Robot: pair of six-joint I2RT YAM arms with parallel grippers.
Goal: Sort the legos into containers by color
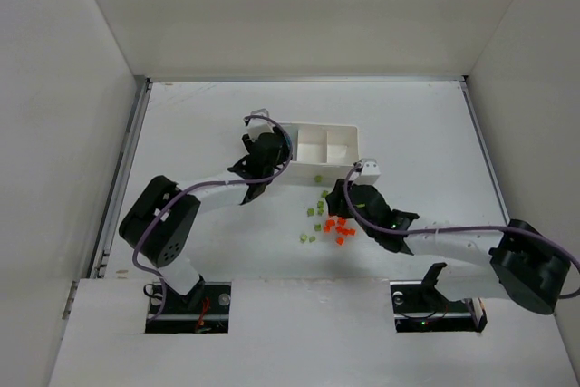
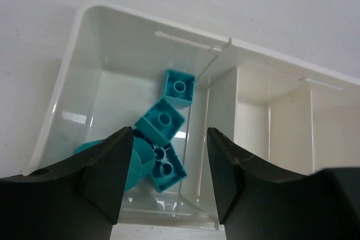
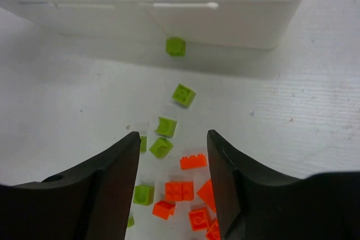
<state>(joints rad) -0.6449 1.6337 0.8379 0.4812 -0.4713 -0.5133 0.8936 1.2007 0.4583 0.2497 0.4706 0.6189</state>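
The white tray lies at mid table with three compartments. In the left wrist view its left compartment holds several teal-blue legos, one of them rounded; the other two compartments look empty. My left gripper is open and empty right above the teal legos, also seen from above. My right gripper is open and empty just above loose lime-green legos and orange legos on the table in front of the tray. From above they lie beside the right gripper.
White walls close in the table at the back and on both sides. A metal rail runs along the left edge. One green lego lies against the tray's front wall. Purple cables loop over the arms.
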